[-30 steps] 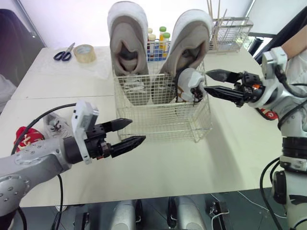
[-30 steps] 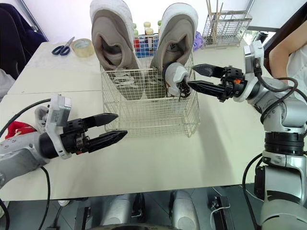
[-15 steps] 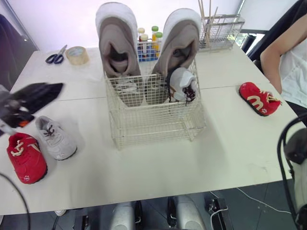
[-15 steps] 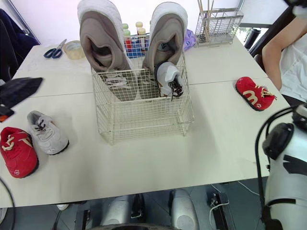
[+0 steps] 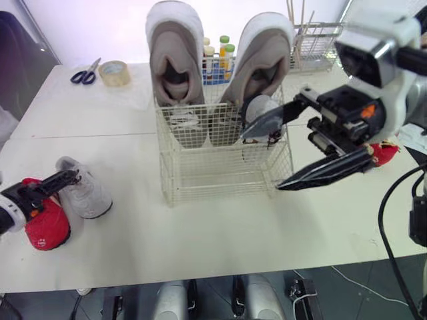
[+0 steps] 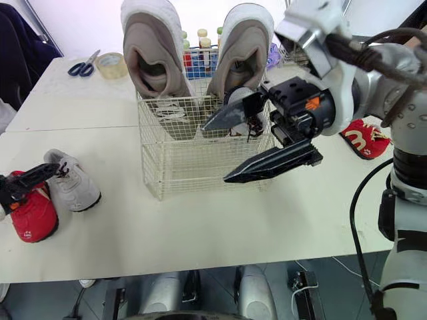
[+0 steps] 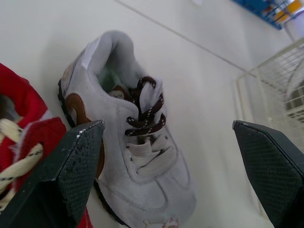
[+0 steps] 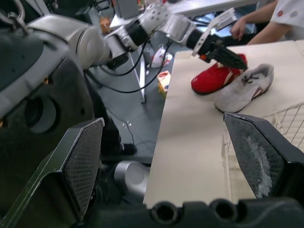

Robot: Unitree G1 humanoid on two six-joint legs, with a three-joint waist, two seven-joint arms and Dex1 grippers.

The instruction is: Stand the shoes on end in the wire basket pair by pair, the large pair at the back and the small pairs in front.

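The wire basket [image 5: 227,175] stands mid-table. Two large grey shoes [image 5: 175,63] [image 5: 265,57] stand on end at its back. In its front right corner stands a small grey shoe [image 5: 260,107], partly hidden by my right gripper [image 5: 261,161], which hangs open and empty in front of the basket. At the table's left lie a second small grey shoe [image 5: 88,197] and a red shoe [image 5: 45,225]. My left gripper [image 5: 67,180] hovers open just over them, and the grey shoe [image 7: 137,156] lies between its spread fingers. Another red shoe [image 6: 363,139] lies at the right.
Scissors [image 5: 87,73] and a tape roll [image 5: 117,72] lie at the back left. Bottles [image 5: 219,52] stand behind the basket and a wire rack [image 5: 320,41] stands at the back right. The table's front edge runs well in front of the basket.
My right gripper has swung back into view and now hangs open in front of the basket. My left gripper has dropped down to the small grey shoe at the left.
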